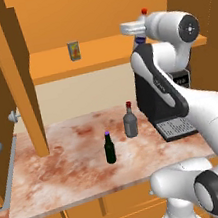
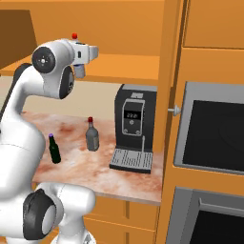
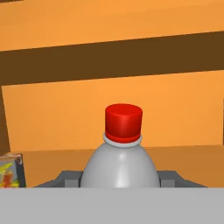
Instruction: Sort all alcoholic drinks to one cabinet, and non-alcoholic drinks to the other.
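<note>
The juice carton (image 1: 74, 50) stands on the open cabinet shelf (image 1: 97, 57). Right of it, the gripper (image 3: 120, 183) grasps the white bottle (image 3: 120, 168) at shelf height. Below on the counter (image 1: 66, 174), beer bottle (image 1: 109, 149), grey bottle (image 1: 130, 121), then coffee machine (image 2: 135, 128).

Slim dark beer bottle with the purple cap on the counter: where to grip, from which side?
Grip the slim dark glass beer bottle on its straight body just under the shoulder, coming in level from the front. It stands upright with bare marbled countertop around it. The squat grey glass bottle with red cap stands apart behind it, so a front approach probably avoids knocking that.
</note>
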Motion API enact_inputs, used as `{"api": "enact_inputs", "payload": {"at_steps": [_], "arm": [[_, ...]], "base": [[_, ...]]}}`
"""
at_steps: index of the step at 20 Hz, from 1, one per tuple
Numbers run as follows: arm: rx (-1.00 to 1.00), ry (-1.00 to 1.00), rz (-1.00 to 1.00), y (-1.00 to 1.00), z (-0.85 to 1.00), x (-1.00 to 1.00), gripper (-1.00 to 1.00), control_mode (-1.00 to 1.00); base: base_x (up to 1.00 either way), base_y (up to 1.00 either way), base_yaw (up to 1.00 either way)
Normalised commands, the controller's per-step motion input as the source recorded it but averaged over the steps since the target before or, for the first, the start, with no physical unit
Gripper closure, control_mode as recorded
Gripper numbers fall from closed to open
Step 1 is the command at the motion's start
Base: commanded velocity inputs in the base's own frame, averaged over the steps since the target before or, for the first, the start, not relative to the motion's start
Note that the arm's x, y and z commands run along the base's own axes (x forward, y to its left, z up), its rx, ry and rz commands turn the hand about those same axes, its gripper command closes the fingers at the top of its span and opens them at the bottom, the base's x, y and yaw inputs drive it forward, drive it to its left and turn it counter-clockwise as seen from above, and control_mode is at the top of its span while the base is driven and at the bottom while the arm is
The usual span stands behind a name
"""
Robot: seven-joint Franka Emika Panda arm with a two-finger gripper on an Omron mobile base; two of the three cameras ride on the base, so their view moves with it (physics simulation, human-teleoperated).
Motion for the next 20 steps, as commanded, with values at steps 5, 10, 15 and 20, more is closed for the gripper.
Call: {"api": "enact_inputs", "payload": {"at_steps": [5, 10, 15, 20], "arm": [[0.0, 0.0, 0.0, 0.05, 0.1, 0.5, 1.0, -1.0], [0.0, 0.0, 0.0, 0.04, 0.05, 0.49, 1.0, -1.0], [0.0, 0.0, 0.0, 0.04, 0.0, 0.5, 1.0, -1.0], [-0.03, 0.0, 0.0, 0.0, 0.0, 0.51, 1.0, -1.0]], "base": [[0.0, 0.0, 0.0], [0.0, 0.0, 0.0], [0.0, 0.0, 0.0], [0.0, 0.0, 0.0]]}}
